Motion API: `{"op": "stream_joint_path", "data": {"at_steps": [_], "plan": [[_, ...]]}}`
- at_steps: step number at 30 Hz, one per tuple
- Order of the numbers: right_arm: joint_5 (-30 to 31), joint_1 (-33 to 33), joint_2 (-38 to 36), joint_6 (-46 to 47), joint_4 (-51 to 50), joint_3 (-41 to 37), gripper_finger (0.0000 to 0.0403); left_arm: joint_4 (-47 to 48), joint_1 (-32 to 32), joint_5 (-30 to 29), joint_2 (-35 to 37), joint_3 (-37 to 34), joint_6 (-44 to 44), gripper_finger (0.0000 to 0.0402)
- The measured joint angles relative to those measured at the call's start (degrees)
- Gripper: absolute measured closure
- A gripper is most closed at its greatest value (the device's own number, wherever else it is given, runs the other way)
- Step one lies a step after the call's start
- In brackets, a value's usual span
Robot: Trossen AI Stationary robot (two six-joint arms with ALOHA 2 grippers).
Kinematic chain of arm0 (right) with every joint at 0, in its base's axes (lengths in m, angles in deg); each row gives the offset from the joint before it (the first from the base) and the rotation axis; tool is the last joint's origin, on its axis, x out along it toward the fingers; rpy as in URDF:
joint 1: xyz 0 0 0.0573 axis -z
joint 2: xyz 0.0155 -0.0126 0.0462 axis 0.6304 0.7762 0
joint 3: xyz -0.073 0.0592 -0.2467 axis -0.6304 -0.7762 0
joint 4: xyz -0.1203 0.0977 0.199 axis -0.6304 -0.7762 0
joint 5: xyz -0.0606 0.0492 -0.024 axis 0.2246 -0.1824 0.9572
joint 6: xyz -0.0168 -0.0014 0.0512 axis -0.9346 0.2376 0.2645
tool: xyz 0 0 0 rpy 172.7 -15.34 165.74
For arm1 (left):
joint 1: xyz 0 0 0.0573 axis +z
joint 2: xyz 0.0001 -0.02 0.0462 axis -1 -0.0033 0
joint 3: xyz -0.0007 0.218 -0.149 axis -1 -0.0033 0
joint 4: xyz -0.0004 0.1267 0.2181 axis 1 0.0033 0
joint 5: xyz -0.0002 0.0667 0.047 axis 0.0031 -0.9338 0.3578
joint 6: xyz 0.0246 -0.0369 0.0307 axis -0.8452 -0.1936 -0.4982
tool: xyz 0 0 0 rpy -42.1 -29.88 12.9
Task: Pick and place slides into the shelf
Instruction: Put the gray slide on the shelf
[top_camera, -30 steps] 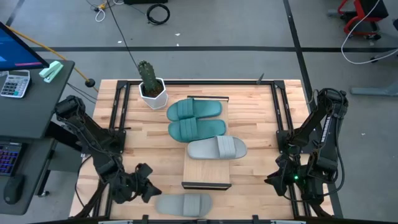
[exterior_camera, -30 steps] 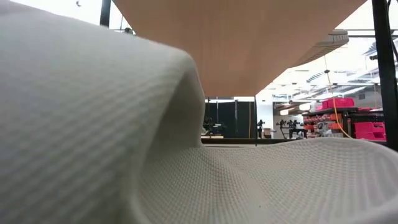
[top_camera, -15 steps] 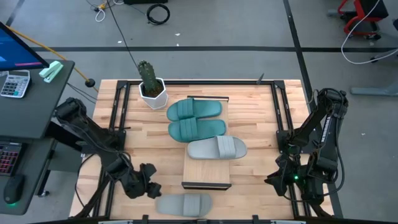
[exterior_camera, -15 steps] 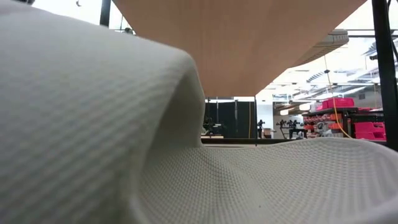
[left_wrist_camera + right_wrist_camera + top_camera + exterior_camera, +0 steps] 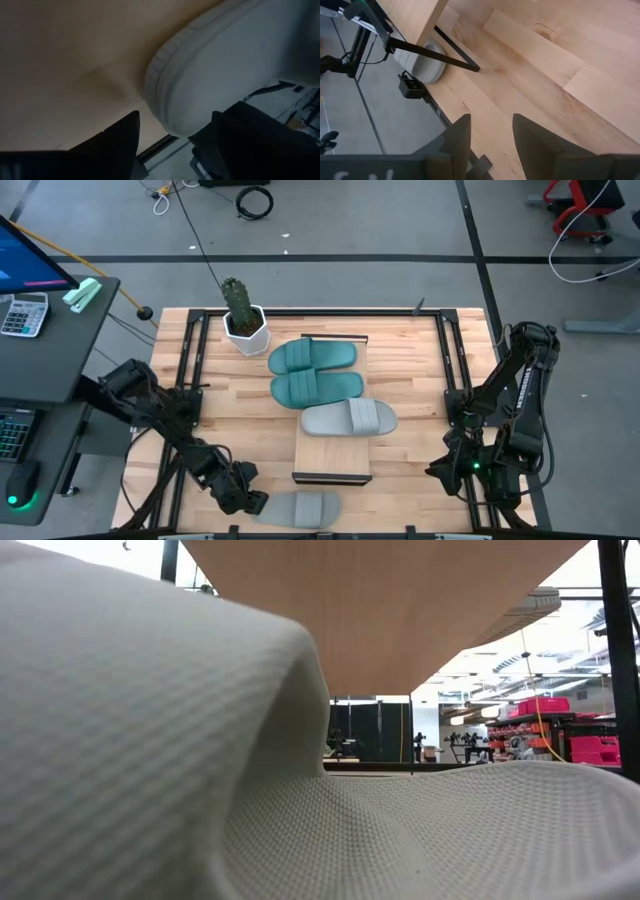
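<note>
On the slatted wooden worktop (image 5: 410, 370) the shelf (image 5: 333, 457), a light board with a thin dark frame at its ends, ran down the middle from the far side toward the near edge. Three slides lay across it: a teal slide (image 5: 312, 356) at the far end, a second teal slide (image 5: 317, 389) just beside it toward the near side, and a light grey slide (image 5: 349, 419) next in line. The near part of the board was bare.

The fourth slide, a second grey slide (image 5: 296, 507), lay on the worktop at its near edge, off the shelf and just in front of the shelf's near end. The low view was filled by its ribbed foam, with the underside of the shelf board above it.

The left claw (image 5: 243, 496) was low at the near edge, right at the left end of that grey slide. In the left wrist view its dark fingers (image 5: 120, 137) stood spread wide, with the rounded end of the slide (image 5: 210, 75) lying between them and ahead; whether they touched it could not be told.

The right claw (image 5: 487, 135) waited over the worktop's right side near the near corner, its fingers parted and holding nothing.

A potted cactus (image 5: 241, 312) in a white pot stood at the far left of the worktop, apart from the shelf.
</note>
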Motion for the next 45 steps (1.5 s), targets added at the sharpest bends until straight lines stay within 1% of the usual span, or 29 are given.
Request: {"op": "stream_joint_path", "data": {"at_steps": [5, 7, 9, 11, 13, 18, 22, 26, 34, 37, 39, 41, 45], "plan": [[0.00, 0.00, 0.00, 0.00, 0.16, 0.00, 0.0250, -0.78, -0.02, 0.34, -2.38, 0.00, 1.12, 0.0154], [-0.01, 0.00, 0.00, 0.00, 0.16, 0.00, 0.0250, -1.28, 0.08, 0.48, -3.08, 0.09, 1.50, 0.0162], [0.00, 0.00, 0.00, 0.00, 0.16, 0.00, 0.0250, -1.40, 0.12, 0.44, -3.79, 0.21, 3.14, 0.0178], [0.00, 0.00, 0.00, 0.00, 0.16, 0.00, 0.0250, -1.58, 0.12, 0.29, -4.40, 0.25, 4.78, 0.0205], [0.11, 0.00, 0.00, 0.00, 0.13, 0.00, 0.0250, -1.78, 0.11, -0.21, -4.90, 0.26, 5.33, 0.0242], [0.13, 0.00, 0.00, 0.02, 0.12, -0.13, 0.0250, -1.65, 0.04, -2.35, -4.87, 0.20, 3.39, 0.0366], [0.15, 0.00, 0.00, 0.02, -0.50, -0.17, 0.0250, -2.09, -0.05, -2.48, -4.85, 0.12, 2.73, 0.0369], [0.17, 0.00, 0.00, 0.02, -0.56, -0.17, 0.0250, -2.34, -0.76, -3.41, -3.39, -0.09, 2.40, 0.0369], [0.17, 0.00, 0.00, -1.42, -0.87, -0.17, 0.0250, -1.85, -2.48, -6.62, 3.32, -0.13, 0.54, 0.0373], [0.19, 0.00, 0.00, -1.50, -1.43, -0.17, 0.0250, -1.83, -2.54, -6.92, 6.11, -0.13, -3.23, 0.0373], [0.20, 0.00, 0.00, -1.53, -1.80, -0.17, 0.0250, -1.18, -2.55, -9.00, 7.47, 0.18, -7.60, 0.0374], [0.20, 0.00, 0.00, -1.53, -1.98, -0.17, 0.0250, 0.50, -2.02, -9.73, 8.50, 1.77, -12.03, 0.0375], [0.20, 0.02, 0.02, -1.52, -2.12, -0.17, 0.0250, 1.01, -0.45, -5.58, 8.85, 4.62, -21.65, 0.0376]]}}
